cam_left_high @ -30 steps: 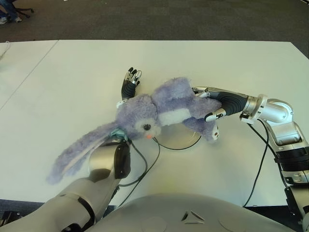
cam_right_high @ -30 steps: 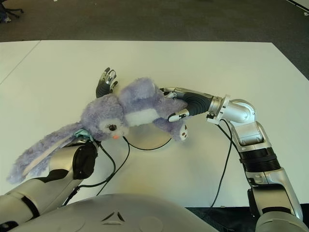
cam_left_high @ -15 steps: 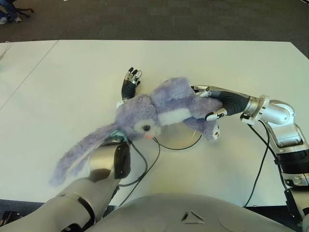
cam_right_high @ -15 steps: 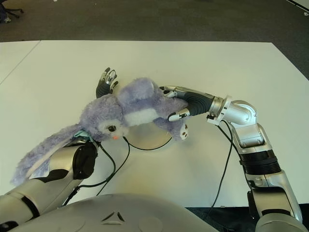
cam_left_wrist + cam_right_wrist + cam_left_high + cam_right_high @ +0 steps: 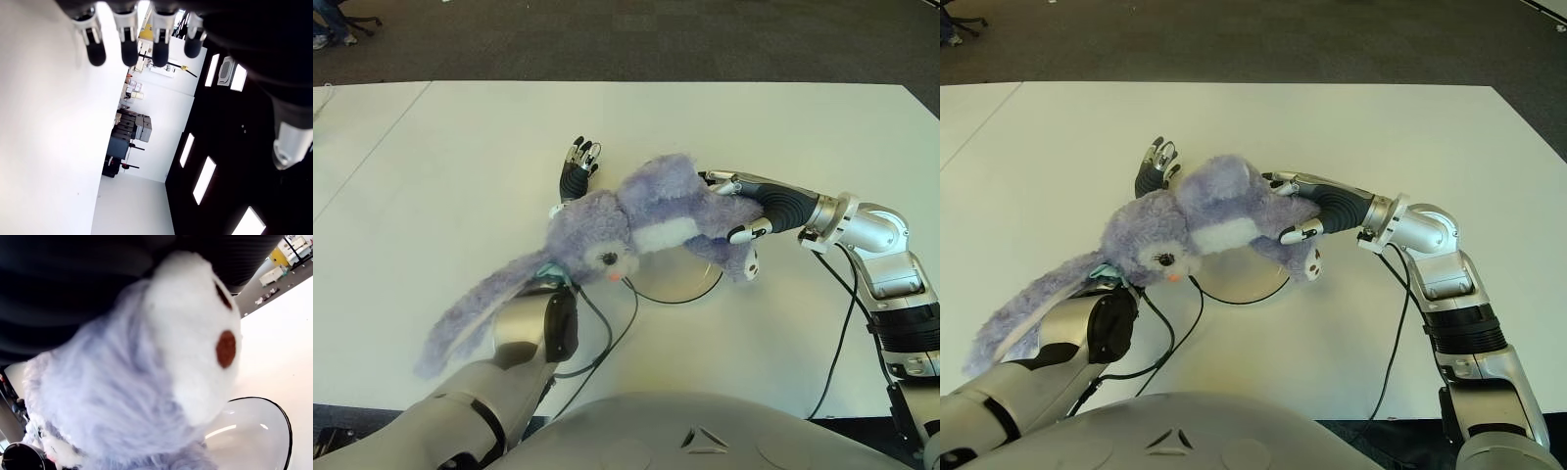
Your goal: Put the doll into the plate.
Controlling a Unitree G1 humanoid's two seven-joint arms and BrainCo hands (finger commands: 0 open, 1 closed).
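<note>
A purple plush rabbit doll (image 5: pixel 636 220) with long ears hangs above the table, gripped at its rear body by my right hand (image 5: pixel 736 208). Its head (image 5: pixel 1156 247) and ears (image 5: pixel 475 313) droop toward my left forearm. A clear glass plate (image 5: pixel 690 279) with a dark rim lies right under the doll's legs; the right wrist view shows the doll's foot (image 5: pixel 195 357) just above the plate (image 5: pixel 254 435). My left hand (image 5: pixel 578 168) shows behind the doll with straight fingers (image 5: pixel 128 34) holding nothing.
The white table (image 5: pixel 460 176) spreads wide on all sides, with a seam on the left (image 5: pixel 372 147). Black cables (image 5: pixel 607 338) run over the table near the plate and beside my right arm (image 5: pixel 847 323). Dark carpet lies beyond the far edge.
The doll has shifted slightly, its ears dropping lower toward my left forearm. Both hands have barely moved.
</note>
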